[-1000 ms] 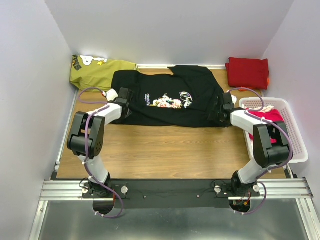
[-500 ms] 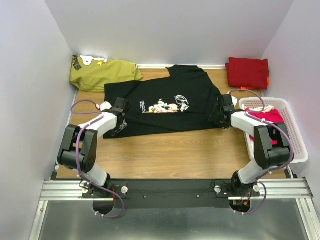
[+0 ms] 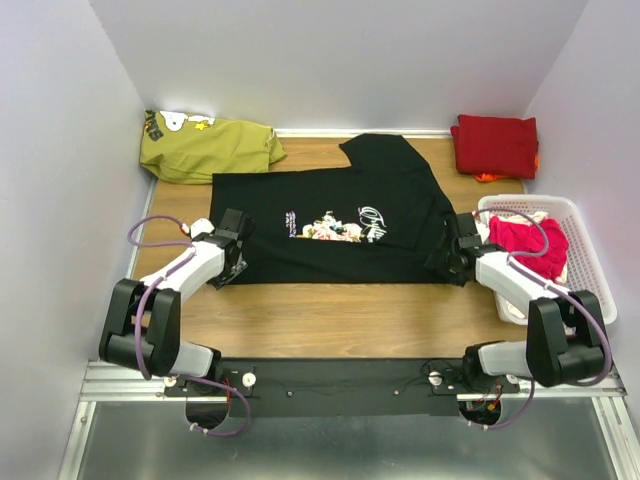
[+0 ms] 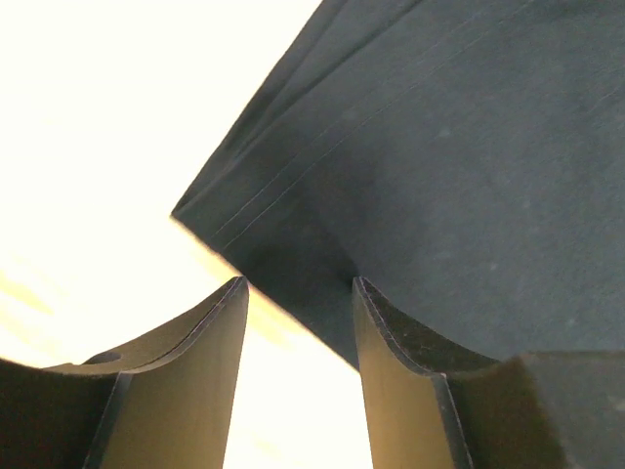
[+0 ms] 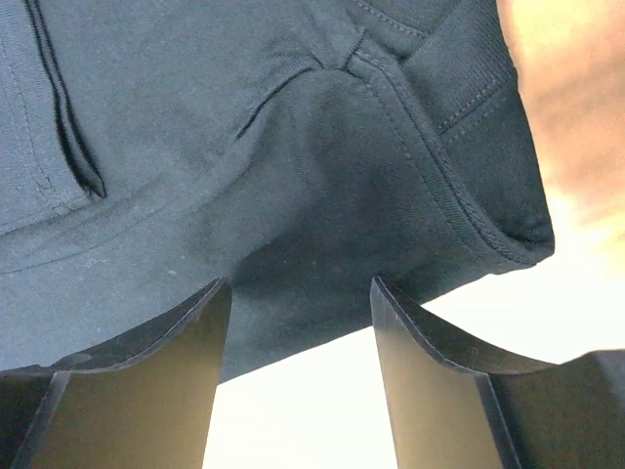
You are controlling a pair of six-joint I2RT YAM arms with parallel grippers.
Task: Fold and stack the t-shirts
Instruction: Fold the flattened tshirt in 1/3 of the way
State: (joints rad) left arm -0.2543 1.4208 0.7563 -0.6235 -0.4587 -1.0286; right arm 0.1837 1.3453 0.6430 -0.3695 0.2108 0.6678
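Both arms have pulled back toward six o'clock, dragging the black shirt [image 3: 335, 215] flatter across the bench [image 3: 330, 310]. The left hand [image 4: 298, 322] and right hand [image 5: 298, 313] each press on a near corner of it, so the shirt now looks about ready for folding.

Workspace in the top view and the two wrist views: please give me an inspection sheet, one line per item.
Surface: wooden table, bare at the near side.
Job's things: black t-shirt spread flat, print up; folded red t-shirt in the far right corner; pink t-shirt in the white basket.
Clutter: olive garment bunched in the far left corner.
Grippers: left gripper and right gripper each have cloth between parted fingers; grip cannot be told.
Cables: purple cables loop along both arms.
Surroundings: plain walls on three sides.
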